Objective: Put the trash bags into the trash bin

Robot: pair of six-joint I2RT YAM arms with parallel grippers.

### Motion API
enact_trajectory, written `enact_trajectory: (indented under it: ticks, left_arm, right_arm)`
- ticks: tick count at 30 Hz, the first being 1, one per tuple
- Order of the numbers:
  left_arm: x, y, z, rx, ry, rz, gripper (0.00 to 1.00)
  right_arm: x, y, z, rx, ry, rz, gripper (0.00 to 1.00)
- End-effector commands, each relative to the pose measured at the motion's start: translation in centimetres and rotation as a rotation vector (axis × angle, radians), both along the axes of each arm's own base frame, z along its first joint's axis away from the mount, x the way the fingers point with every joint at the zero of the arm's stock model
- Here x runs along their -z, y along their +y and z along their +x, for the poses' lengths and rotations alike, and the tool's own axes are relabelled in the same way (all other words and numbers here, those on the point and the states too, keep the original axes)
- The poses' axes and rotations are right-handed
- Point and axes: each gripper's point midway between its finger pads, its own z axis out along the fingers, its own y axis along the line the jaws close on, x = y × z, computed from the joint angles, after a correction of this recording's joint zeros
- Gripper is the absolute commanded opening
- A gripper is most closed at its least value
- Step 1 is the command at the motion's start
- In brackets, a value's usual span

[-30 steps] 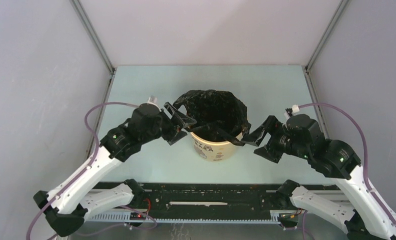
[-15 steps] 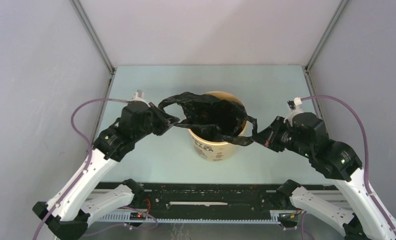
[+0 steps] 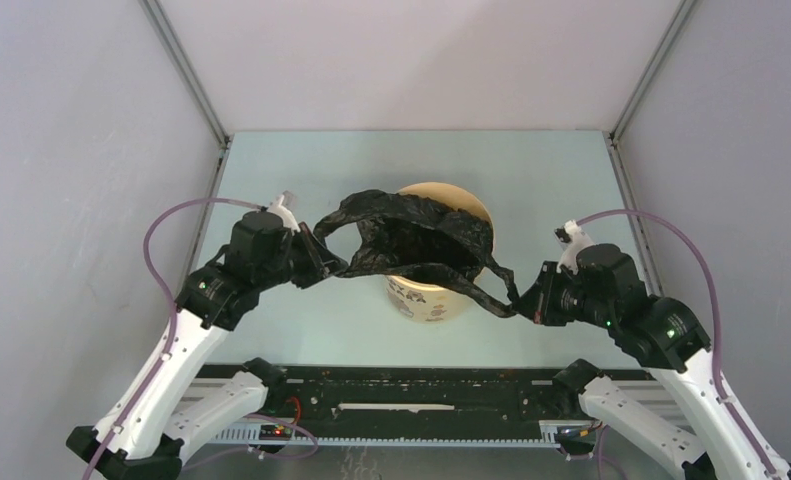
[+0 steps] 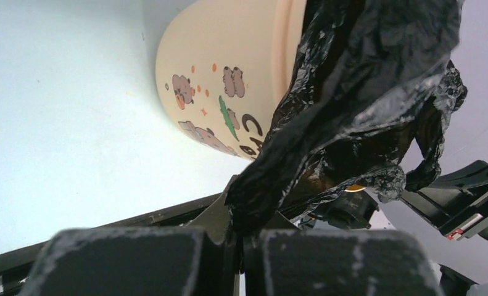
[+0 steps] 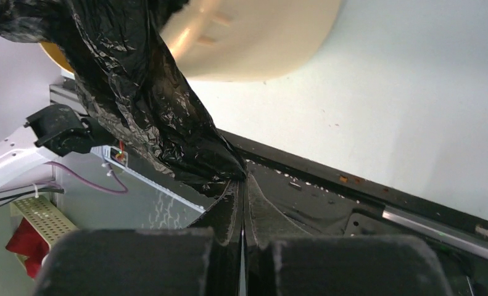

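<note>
Left fingers and right fingers each pinch one end of the trash bag. It stretches side to side over the trash bin, mostly on the side by the near edge of the surface.

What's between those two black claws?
A crinkled black plastic trash bag, spanning above the pale yellow round bucket; the top view shows it.

You get bright, even, soft light; glossy highlights on the trash bag; wrist-view foregrounds blur out.
</note>
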Motion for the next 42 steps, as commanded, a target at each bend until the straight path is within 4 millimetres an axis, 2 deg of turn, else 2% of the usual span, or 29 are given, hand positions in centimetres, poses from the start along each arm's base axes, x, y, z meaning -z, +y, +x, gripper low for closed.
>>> enact_trajectory:
  ticks: [1,5,8,12,17,20,24,27,29,32,35,38,42]
  left_arm:
    - [0.8,1.5,-1.0,0.021,-0.031,0.081,0.00]
    - [1.2,2.2,-0.8,0.014,-0.043,0.134,0.00]
    - [2.5,1.9,-0.2,0.040,-0.012,0.173,0.00]
    - [4.2,2.3,0.5,0.035,0.009,0.232,0.00]
    - [5.0,2.1,0.9,0.031,0.012,0.227,0.00]
    - [5.8,1.4,1.6,0.023,0.009,0.195,0.00]
    - [6.6,-0.7,4.1,0.031,0.011,0.145,0.00]
    - [6.3,-2.3,6.2,0.033,-0.003,0.104,0.00]
    - [6.8,-3.1,7.1,0.026,0.008,0.075,0.00]
    - [7.9,-3.8,7.6,0.040,0.045,0.067,0.00]
    - [8.2,-4.1,7.3,0.055,0.061,0.060,0.00]
    - [7.5,-4.3,7.0,0.069,0.050,0.040,0.01]
    - [6.9,-4.5,6.4,0.078,0.052,0.008,0.07]
  right_arm:
    - [1.0,-2.0,-1.2,0.025,0.009,-0.058,0.00]
    - [1.2,-2.9,-1.2,0.070,-0.017,-0.063,0.00]
    - [1.7,-2.8,-0.5,0.078,-0.016,-0.078,0.00]
    - [2.8,-3.9,0.4,0.137,0.002,-0.144,0.00]
    - [3.1,-4.7,1.0,0.206,0.002,-0.150,0.00]
    - [3.6,-4.1,2.2,0.204,-0.017,-0.141,0.00]
    - [4.4,-2.9,5.0,0.189,-0.036,-0.133,0.07]
    - [3.9,-1.8,7.1,0.182,-0.015,-0.099,0.12]
    - [3.4,-1.2,8.1,0.190,0.004,-0.086,0.17]
    - [4.7,-1.0,8.9,0.207,0.042,-0.099,0.32]
    - [5.8,-0.7,8.3,0.136,0.084,-0.128,0.36]
    - [3.9,-1.2,7.1,0.116,0.052,-0.137,0.47]
    - [-0.9,-1.9,4.8,0.094,-0.061,-0.086,0.67]
